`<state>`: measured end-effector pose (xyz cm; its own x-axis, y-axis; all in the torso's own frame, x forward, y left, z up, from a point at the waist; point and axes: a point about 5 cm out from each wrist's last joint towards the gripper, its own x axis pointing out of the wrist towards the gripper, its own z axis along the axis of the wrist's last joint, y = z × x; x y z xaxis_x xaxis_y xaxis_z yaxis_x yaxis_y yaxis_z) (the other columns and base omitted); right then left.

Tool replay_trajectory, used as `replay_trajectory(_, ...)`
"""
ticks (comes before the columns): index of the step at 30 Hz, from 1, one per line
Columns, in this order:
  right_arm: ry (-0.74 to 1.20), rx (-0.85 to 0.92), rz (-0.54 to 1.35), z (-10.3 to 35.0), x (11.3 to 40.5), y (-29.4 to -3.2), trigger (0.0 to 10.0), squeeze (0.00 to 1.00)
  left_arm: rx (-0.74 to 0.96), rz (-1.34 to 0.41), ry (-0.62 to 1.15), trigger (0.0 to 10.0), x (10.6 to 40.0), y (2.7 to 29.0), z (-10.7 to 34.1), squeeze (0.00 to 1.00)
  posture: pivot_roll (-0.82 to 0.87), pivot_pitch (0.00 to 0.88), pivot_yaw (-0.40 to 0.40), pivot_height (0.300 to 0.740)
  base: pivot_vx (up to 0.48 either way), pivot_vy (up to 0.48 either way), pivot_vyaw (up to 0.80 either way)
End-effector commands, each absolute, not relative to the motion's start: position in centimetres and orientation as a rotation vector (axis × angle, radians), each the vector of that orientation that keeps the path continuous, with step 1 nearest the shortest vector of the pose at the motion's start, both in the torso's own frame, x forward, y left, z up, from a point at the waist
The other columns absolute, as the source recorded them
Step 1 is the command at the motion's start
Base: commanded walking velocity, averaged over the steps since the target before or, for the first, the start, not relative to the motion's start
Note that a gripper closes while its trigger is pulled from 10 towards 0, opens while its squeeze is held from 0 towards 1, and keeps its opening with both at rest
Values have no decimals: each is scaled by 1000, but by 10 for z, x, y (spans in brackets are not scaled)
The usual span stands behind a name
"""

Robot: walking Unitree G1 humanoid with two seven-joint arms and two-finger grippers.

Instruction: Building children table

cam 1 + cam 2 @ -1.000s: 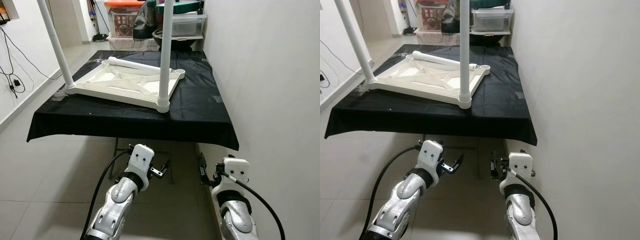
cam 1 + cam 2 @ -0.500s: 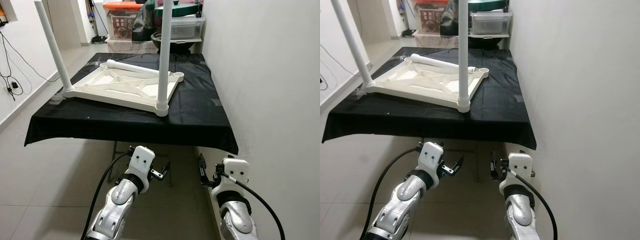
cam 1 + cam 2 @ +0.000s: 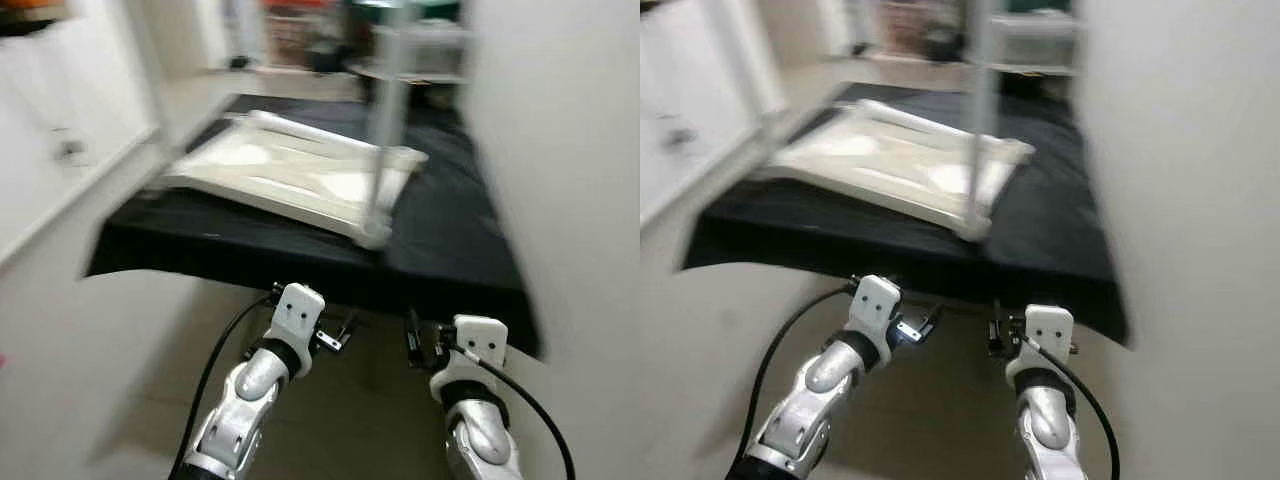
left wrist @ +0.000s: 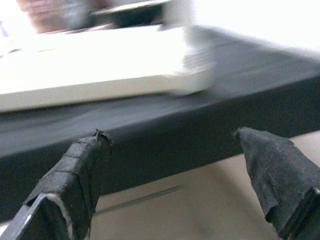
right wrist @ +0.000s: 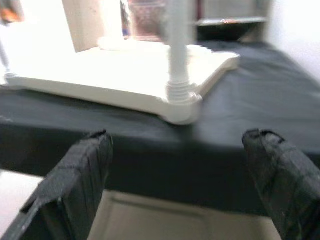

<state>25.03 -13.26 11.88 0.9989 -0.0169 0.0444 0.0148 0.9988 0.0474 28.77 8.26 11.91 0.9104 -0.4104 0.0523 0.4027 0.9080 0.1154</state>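
Silver arms hang in front of the table: the left gripper (image 3: 335,338) and right gripper (image 3: 413,343) both sit higher than the cloth (image 3: 450,235), fingers spread wide, holding and touching nothing. Beyond them the white top (image 3: 300,180) lies upside down with a leg (image 3: 385,130) standing in its near corner. Best to get square and close before lifting either arm.

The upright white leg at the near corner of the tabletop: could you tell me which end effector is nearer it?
Right, narrowly. The right end effector hangs just right of the leg; the left end effector sits slightly further off to the left.
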Motion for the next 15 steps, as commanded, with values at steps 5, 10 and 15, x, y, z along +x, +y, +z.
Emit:
replay_trajectory(5,-3,25,-64,109,245,-146,10000,0,84,-448,-72,10000,286,72,118,0,42,0,-23,740,281,0,0)
replay_trajectory(10,-21,18,-95,111,244,-150,10000,0,82,-450,-72,10000,286,71,119,0,42,0,-23,740,282,0,0)
replay_trajectory(15,-26,10,-135,112,244,-154,10000,0,80,-453,-71,10000,285,71,119,0,42,0,-23,740,281,0,0)
